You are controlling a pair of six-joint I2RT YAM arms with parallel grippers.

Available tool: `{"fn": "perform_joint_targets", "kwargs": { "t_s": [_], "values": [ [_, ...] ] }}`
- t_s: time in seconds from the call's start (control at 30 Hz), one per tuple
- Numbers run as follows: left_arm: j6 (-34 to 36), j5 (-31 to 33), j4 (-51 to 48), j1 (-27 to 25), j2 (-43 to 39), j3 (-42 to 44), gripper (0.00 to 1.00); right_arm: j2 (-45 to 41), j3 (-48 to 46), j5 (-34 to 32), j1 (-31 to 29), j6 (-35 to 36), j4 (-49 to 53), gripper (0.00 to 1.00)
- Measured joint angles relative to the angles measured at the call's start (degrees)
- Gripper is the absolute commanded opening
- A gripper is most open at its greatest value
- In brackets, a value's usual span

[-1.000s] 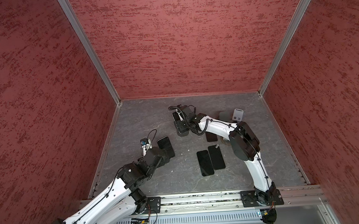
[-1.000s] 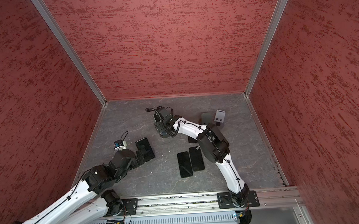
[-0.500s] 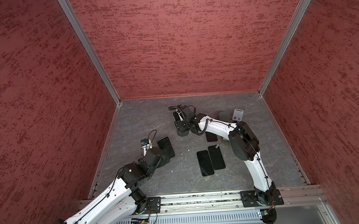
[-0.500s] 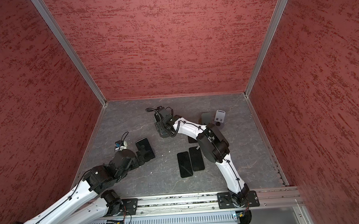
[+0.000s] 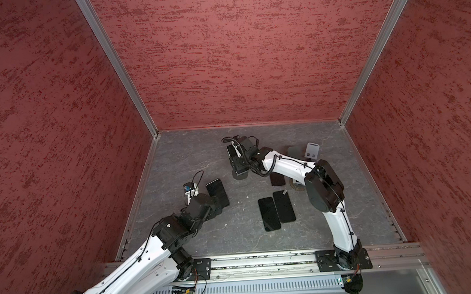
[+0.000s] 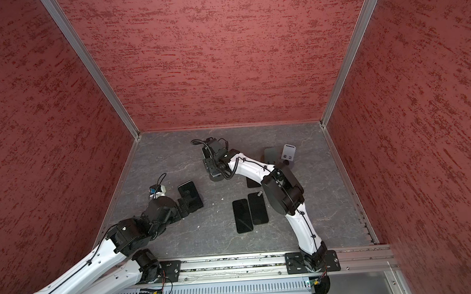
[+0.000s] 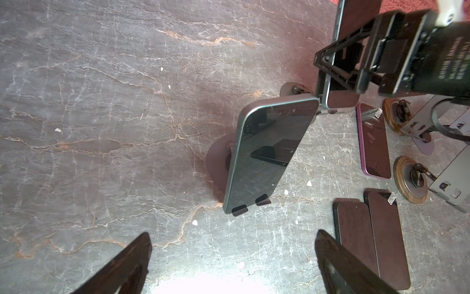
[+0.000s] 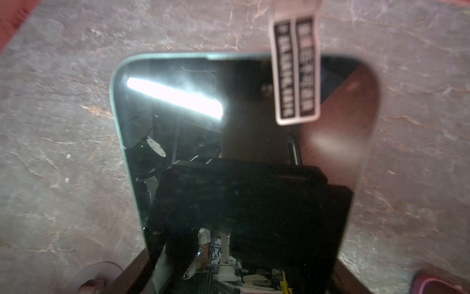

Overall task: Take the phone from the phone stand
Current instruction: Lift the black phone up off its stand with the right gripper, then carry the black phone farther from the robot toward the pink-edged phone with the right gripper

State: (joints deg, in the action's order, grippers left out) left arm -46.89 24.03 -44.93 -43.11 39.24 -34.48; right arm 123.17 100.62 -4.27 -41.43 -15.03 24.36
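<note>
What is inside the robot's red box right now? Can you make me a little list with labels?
Left gripper: open, empty, facing the standing phone
Right gripper: shut on the gripped phone
Standing phone: leaning on its phone stand
Lying flat: two dark phones side by side, one purple phone
Empty stand: grey, at the back right
Floor: grey, stone-look
</note>
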Motion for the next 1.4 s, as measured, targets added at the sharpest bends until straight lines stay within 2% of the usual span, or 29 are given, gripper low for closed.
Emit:
{"fn": "perform_joint_targets", "kwargs": {
  "t_s": [0.33, 0.7, 1.13, 1.4],
  "values": [
    [-0.4, -0.9, 0.0, 0.0, 0.0, 0.2, 1.00, -6.0, -3.7, -0.2, 0.0, -0.6, -0.4, 0.54],
    [-0.8, -1.5, 0.0, 0.0, 0.2, 0.7, 1.00, -8.5, -9.3, -2.6, 0.4, -1.6, -0.5, 0.57],
    [-0.8, -1.7, 1.6, 0.0, 2.1, 0.7, 1.00, -12.5, -17.0, -2.8, 6.7, -5.5, -0.5, 0.58],
    [-0.8, -1.7, 2.4, 0.0, 2.5, 0.7, 1.00, -12.6, -19.5, -2.8, 7.8, -6.4, 0.6, 0.59]
  ]
}}
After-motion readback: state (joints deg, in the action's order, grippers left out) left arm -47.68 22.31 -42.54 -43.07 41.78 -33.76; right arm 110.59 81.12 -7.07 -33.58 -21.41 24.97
